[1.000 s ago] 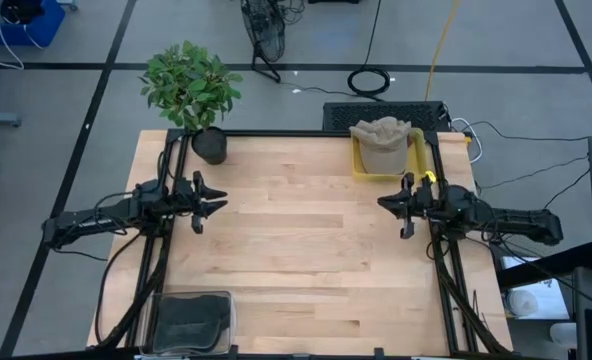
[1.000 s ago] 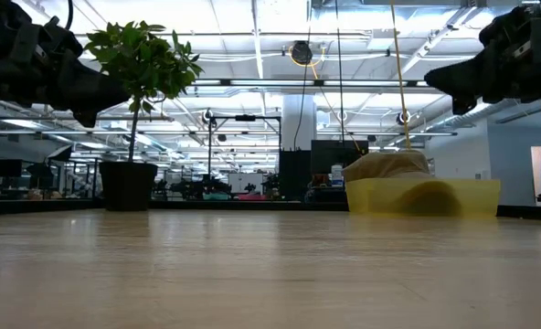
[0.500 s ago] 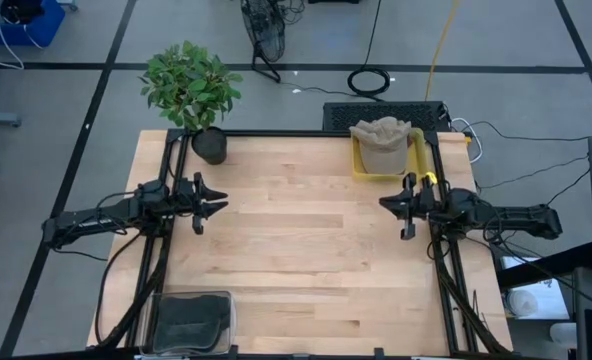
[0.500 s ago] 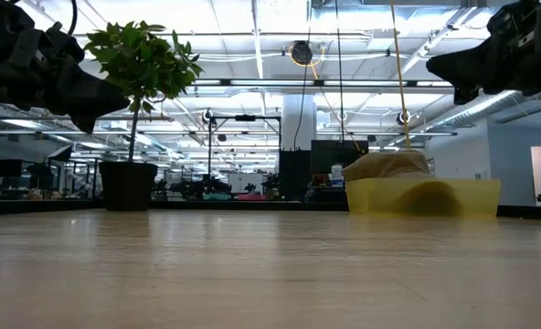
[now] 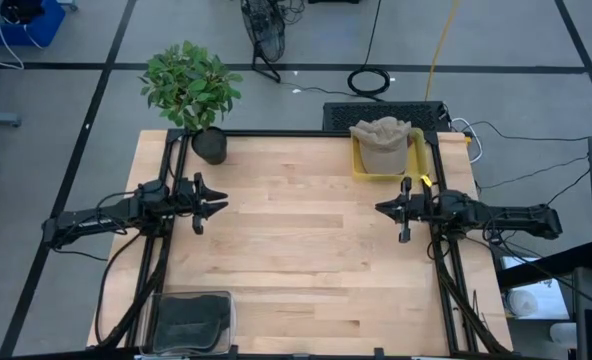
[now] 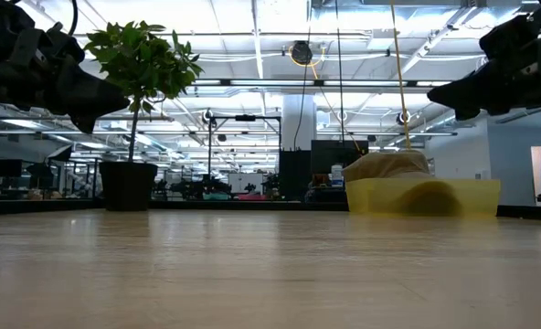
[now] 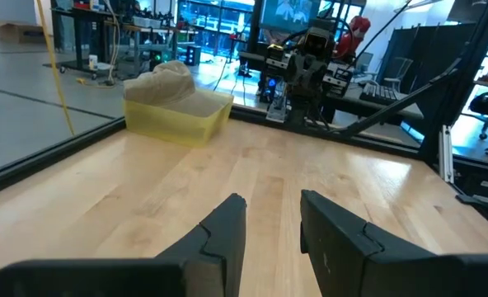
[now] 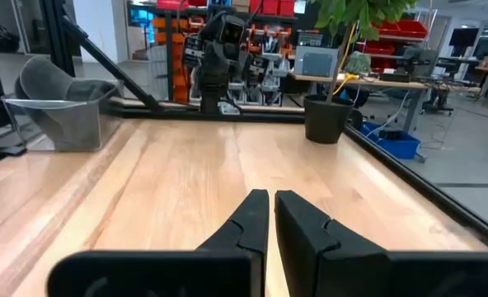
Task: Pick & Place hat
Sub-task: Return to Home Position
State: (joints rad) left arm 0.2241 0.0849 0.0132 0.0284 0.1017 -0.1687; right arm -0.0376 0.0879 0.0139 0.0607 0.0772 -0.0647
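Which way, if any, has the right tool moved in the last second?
Yes, slightly: in the high view the right tool has slid away from the yellow bin toward the table's near edge; the low view shows it lower.

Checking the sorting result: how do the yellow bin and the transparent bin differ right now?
The yellow bin is translucent yellow; the transparent bin is clear. The yellow bin sits near the table's far right corner, the transparent bin at its near left corner. The yellow bin holds a tan cap, the transparent bin a black cap. Each holds one cap.
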